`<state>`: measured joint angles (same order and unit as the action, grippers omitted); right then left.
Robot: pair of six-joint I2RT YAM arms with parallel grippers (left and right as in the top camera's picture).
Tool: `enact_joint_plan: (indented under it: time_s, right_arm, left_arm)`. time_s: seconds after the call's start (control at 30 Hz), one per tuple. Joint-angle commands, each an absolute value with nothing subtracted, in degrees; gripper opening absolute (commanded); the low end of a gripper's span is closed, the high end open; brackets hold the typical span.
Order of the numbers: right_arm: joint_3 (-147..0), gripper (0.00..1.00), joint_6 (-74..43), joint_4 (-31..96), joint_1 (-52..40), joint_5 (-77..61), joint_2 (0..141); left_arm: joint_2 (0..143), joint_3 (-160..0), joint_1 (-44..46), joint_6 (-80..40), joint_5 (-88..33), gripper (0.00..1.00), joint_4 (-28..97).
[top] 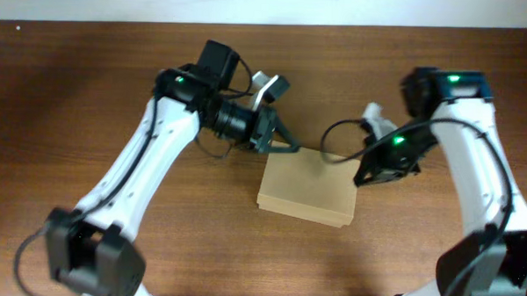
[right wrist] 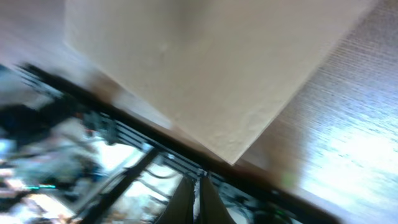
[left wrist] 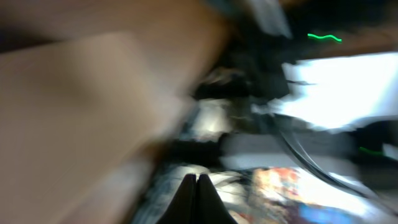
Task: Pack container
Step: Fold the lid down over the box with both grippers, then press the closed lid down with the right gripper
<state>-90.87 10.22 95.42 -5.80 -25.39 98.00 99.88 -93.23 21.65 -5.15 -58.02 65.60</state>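
Observation:
The container (top: 306, 185) is a tan cardboard box lying flat and closed at the middle of the wooden table. It fills the top of the right wrist view (right wrist: 205, 68) and shows as a tan blur at the left of the left wrist view (left wrist: 74, 106). My left gripper (top: 290, 145) is shut and empty just off the box's far left corner; its fingertips (left wrist: 197, 180) meet. My right gripper (top: 361, 178) is shut and empty just beside the box's right edge; its fingertips (right wrist: 198, 182) are together.
The wooden table (top: 90, 89) spreads to both sides of the box. The table's far edge meets a pale wall (top: 268, 3) at the top. Both wrist views are motion blurred.

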Motion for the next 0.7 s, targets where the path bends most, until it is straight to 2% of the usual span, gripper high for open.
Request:
enact_joint_plan:
  time_s: [0.0, 0.13, 0.27, 0.43, 0.67]
  right_arm:
    - [-91.74, 0.05, 5.43, 94.54, -14.31, -14.55, 93.78]
    - [-91.61, 0.05, -0.97, 92.18, -24.12, -6.59, 93.14]
    - [-89.10, 0.05, -3.18, 88.42, -29.17, -4.05, 93.23]
    - [-83.22, 0.05, -3.49, 84.14, -29.06, -3.99, 93.65]
    - [-73.21, 0.05, -3.44, 78.61, -28.12, -4.58, 94.15]
  left_arm:
    - [93.17, -93.86, 22.15, 1.34, -22.17, 0.02, 69.65]
    - [90.89, -93.86, 22.15, 1.58, -9.58, 0.02, 73.84]
    - [90.87, -93.56, 22.48, 1.34, 0.01, 0.02, 77.32]
    - [89.14, -93.54, 25.28, 0.71, 9.61, 0.02, 78.28]
    - [79.99, -93.54, 30.98, 0.67, 11.46, 0.02, 76.93]
